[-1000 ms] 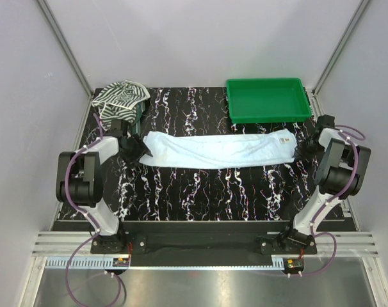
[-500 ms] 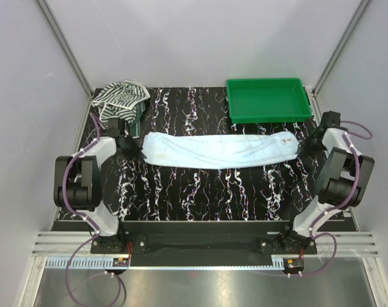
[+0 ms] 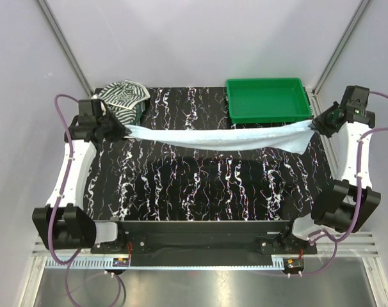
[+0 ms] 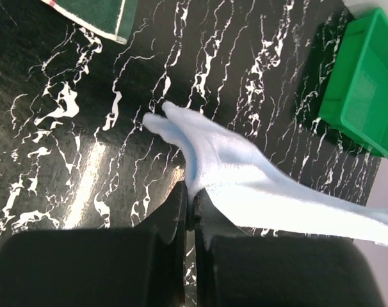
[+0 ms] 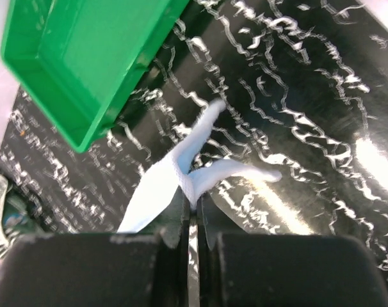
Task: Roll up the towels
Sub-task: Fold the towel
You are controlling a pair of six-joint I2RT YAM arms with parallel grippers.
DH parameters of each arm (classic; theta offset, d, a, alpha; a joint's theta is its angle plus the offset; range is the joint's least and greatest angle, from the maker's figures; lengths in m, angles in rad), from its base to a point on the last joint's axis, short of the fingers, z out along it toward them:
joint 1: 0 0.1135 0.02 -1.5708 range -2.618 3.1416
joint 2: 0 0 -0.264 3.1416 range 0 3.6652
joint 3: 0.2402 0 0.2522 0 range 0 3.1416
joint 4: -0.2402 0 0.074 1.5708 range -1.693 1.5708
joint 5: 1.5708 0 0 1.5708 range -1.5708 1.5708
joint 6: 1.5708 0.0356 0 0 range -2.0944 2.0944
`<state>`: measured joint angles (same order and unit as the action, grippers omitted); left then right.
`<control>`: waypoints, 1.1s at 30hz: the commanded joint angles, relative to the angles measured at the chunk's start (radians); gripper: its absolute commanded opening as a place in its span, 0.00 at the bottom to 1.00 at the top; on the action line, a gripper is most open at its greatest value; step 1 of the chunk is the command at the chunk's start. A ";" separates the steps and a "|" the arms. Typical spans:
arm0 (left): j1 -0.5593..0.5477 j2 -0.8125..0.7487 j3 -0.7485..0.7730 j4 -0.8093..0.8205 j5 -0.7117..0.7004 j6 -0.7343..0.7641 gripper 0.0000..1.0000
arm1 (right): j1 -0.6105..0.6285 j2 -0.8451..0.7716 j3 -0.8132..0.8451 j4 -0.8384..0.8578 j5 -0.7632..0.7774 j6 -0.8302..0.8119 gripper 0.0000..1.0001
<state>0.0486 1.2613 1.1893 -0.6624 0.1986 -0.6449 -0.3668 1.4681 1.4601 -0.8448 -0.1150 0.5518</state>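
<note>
The pale blue towel [image 3: 219, 138] hangs stretched in the air across the back of the table, held by both ends. My left gripper [image 3: 122, 131] is shut on its left end, with cloth [image 4: 245, 179] running off to the right from the pinched jaws [image 4: 189, 201]. My right gripper [image 3: 314, 126] is shut on its right end, where a bunched corner [image 5: 187, 166] sticks out of the jaws [image 5: 193, 203]. The striped towel [image 3: 122, 97] lies crumpled at the back left corner, just behind my left gripper.
A green plastic tray [image 3: 267, 99] stands at the back right, close behind the stretched towel; its rim [image 5: 85, 70] also shows in the right wrist view. A dark green cloth edge [image 4: 95, 16] lies under the striped towel. The black marbled tabletop [image 3: 200, 192] spreads below.
Both arms have risen and swung outward, lifting the pale blue towel off the table and pulling it taut. The left gripper closed on the towel's left end.
</note>
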 commanded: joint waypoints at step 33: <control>0.281 0.188 -0.459 0.224 0.266 0.063 0.00 | 0.009 0.046 -0.644 0.322 -0.166 0.043 0.00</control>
<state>0.3283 1.5074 0.6853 -0.4557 0.4870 -0.6025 -0.3553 1.5211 0.7765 -0.5430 -0.2996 0.5995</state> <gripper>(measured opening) 0.031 0.030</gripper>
